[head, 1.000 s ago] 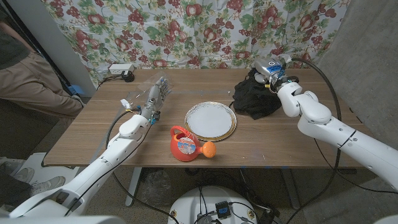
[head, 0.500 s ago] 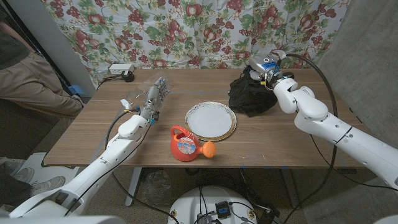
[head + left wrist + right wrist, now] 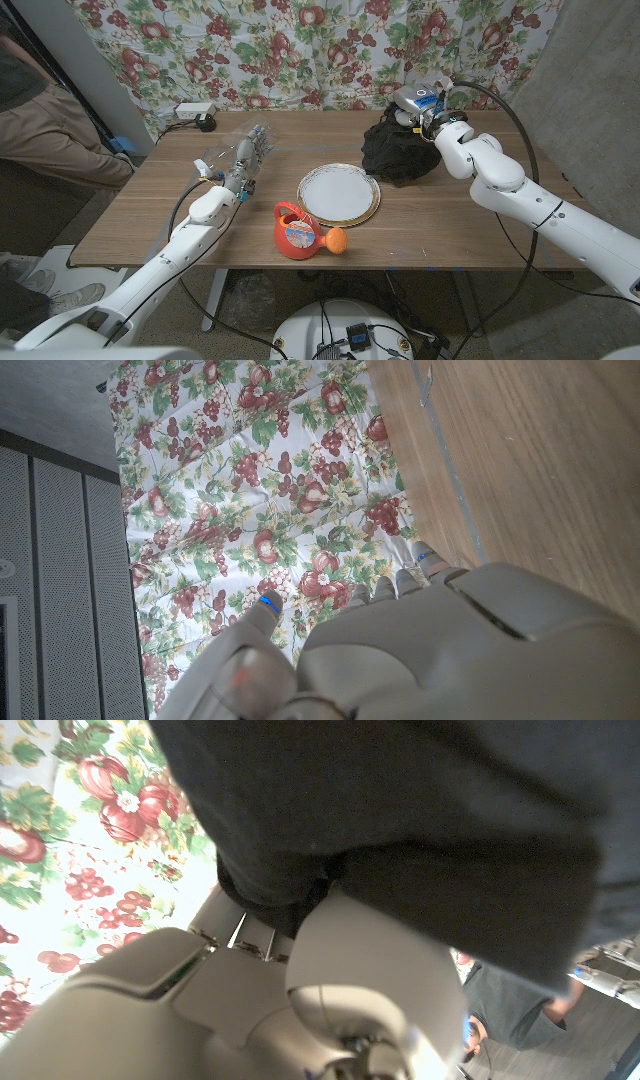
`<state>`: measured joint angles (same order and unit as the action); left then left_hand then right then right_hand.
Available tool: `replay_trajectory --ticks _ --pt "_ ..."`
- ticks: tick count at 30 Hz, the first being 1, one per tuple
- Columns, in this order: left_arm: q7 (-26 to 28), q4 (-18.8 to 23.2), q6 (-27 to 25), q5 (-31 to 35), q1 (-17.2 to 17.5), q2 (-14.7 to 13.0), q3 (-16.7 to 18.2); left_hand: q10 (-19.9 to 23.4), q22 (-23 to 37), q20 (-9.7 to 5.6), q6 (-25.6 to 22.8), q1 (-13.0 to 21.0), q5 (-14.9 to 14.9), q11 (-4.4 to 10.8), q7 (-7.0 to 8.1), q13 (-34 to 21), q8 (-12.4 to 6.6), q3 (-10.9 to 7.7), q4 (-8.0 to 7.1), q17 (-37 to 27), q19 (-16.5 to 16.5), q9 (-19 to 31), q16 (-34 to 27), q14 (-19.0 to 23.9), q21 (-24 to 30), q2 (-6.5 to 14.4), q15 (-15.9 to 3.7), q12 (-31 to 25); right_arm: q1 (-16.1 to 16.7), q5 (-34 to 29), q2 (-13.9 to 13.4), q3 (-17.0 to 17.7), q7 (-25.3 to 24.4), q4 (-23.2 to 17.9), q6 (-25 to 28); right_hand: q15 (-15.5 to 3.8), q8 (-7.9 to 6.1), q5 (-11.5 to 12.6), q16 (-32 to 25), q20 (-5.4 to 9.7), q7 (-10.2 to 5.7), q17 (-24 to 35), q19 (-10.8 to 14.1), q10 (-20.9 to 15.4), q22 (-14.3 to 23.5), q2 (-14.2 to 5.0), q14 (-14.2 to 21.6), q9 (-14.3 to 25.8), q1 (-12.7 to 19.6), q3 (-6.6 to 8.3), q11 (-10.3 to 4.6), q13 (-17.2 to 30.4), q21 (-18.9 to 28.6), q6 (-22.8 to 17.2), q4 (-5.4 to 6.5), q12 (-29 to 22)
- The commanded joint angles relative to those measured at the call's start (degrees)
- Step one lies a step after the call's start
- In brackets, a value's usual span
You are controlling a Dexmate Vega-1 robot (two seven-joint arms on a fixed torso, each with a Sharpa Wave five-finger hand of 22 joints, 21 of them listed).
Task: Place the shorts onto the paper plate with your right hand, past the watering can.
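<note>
right hand (image 3: 412,103) grips the black shorts (image 3: 396,155), bunched over the table's far right, for carrying | paper plate (image 3: 339,194) bare, mid-table, close beside the shorts | watering can (image 3: 298,231) just in front of plate | left hand (image 3: 243,158) idle, fingers apart, holding nothing

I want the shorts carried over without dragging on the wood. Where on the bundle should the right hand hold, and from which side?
Probably the top of the bundle, from the right with the hand level, as the right hand does now. The black shorts hang bunched from the raised right hand, so the raised upper folds give the fingers cloth to gather. The right wrist view shows fabric draped over the fingers.
</note>
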<state>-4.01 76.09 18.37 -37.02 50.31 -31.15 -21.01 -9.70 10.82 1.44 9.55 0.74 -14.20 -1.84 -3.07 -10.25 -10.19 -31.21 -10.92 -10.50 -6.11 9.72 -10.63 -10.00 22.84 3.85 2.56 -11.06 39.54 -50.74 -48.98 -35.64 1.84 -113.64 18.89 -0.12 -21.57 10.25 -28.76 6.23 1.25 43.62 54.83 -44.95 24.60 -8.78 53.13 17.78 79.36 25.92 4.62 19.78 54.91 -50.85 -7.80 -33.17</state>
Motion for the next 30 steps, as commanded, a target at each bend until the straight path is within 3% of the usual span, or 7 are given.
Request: replay_trajectory --ticks 1,30 --pt "-0.27 0.33 0.23 -0.35 0.43 -0.24 0.24 -3.12 0.05 -0.09 1.82 -0.04 -0.27 -0.42 -0.33 -0.27 -0.32 0.14 0.19 -0.22 0.03 0.34 -0.36 -3.45 -0.17 6.31 0.08 -0.46 -0.22 -1.68 0.86 0.07 1.29 -1.45 -1.02 -12.13 -0.37 0.49 0.12 6.54 0.86 0.40 -3.97 -3.18 0.23 -0.64 7.67 0.10 1.46 -0.32 -1.40 4.62 0.77 -1.27 -0.09 -0.11" --pt "-0.74 -0.90 0.59 -0.72 0.03 -0.10 0.55 -2.85 0.06 0.03 1.65 -0.01 -0.31 -0.49 -0.52 -0.27 -0.35 0.11 0.19 -0.22 0.13 0.35 -0.37 -3.36 -0.34 6.35 0.06 -0.52 -2.14 -4.13 3.52 -1.13 3.86 -2.24 -4.97 -12.02 0.69 0.56 0.83 6.56 1.86 1.84 -5.24 -2.15 0.18 -0.75 6.91 -0.31 2.15 -0.70 -0.81 4.82 2.88 0.03 -0.05 1.02"
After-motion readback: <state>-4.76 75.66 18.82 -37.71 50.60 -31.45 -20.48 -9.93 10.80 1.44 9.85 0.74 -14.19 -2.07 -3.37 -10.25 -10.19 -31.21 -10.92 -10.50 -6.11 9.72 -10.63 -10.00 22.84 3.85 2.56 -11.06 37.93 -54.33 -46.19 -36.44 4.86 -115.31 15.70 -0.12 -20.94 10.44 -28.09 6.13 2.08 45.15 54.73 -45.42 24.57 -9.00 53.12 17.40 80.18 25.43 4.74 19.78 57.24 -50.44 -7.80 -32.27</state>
